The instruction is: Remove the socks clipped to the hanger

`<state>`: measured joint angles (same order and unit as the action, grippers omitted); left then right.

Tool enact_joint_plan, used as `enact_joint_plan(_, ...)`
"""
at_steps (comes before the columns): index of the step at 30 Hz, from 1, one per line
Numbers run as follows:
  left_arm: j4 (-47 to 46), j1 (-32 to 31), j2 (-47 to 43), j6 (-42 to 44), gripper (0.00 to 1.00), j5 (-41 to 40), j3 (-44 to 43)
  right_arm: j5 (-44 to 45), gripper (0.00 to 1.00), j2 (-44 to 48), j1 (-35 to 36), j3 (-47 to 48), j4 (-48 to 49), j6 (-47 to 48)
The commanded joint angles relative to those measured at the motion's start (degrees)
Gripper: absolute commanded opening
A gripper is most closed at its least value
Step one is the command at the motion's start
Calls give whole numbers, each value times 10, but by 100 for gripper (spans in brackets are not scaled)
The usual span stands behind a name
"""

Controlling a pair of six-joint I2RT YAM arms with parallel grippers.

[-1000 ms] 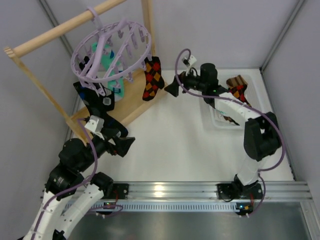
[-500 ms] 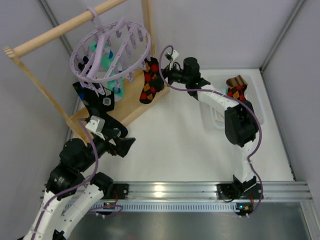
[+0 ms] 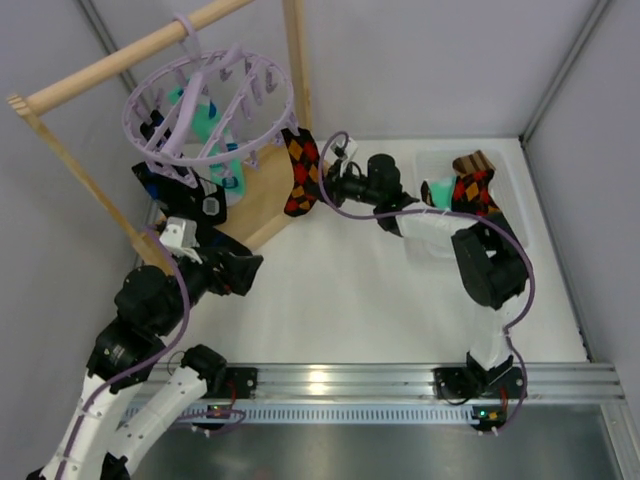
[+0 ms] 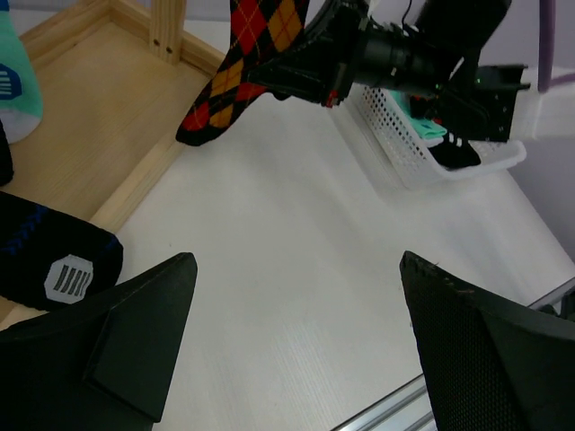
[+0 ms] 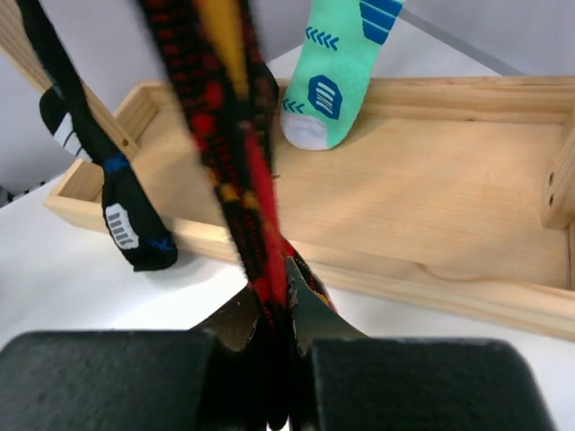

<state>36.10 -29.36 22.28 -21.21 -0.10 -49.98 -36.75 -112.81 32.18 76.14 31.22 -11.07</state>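
Note:
The pale-lavender hanger (image 3: 205,105) hangs by its hook from the wooden rod. A black argyle sock (image 3: 300,172) with red and orange diamonds dangles from a clip at its right rim. My right gripper (image 3: 322,185) is shut on that argyle sock (image 5: 229,135), low on it, with the cloth pinched between the jaws (image 5: 274,296). A teal sock (image 3: 215,130) and a black sock with white marks (image 3: 195,195) still hang from clips. My left gripper (image 4: 296,260) stands open over bare table, below and left of the argyle sock (image 4: 243,72), holding nothing.
A white mesh basket (image 3: 430,235) at the right holds loose socks, among them an argyle and a striped one (image 3: 475,175). The wooden frame's tray-like base (image 3: 260,195) and upright post (image 3: 295,60) stand right behind the hanging socks. The right arm spans the table's middle.
My right gripper reached left from the basket side to the argyle sock and closed on it. The hanger swung a little to the left. The left arm shifted slightly.

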Motion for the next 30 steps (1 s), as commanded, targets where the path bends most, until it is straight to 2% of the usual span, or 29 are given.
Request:
enact_joint_plan(1,-40,1,45,-44,98,-29,-78,129,0,100,55,-44,79,26)
enact_joint_plan(6,-40,0,124,-73,98,-27,-169,247,0,173,119,-111,64,55)
enact_joint_plan(9,-36,0,184,-85,98,-32,-223,348,0,196,168,-126,39,80)
enact_joint_plan(12,-23,1,226,-88,98,-78,-276,411,0,211,226,-143,33,83)
enact_joint_plan(17,5,0,281,-85,98,-111,-360,473,0,209,280,-152,29,89)
enact_joint_plan(20,28,0,303,-80,98,-118,-380,495,0,193,309,-140,18,97)
enact_joint_plan(27,79,-3,371,-33,98,-225,-430,546,0,157,357,-98,-2,105)
enact_joint_plan(30,85,-17,382,-23,98,-269,-432,597,0,135,383,-66,-24,157)
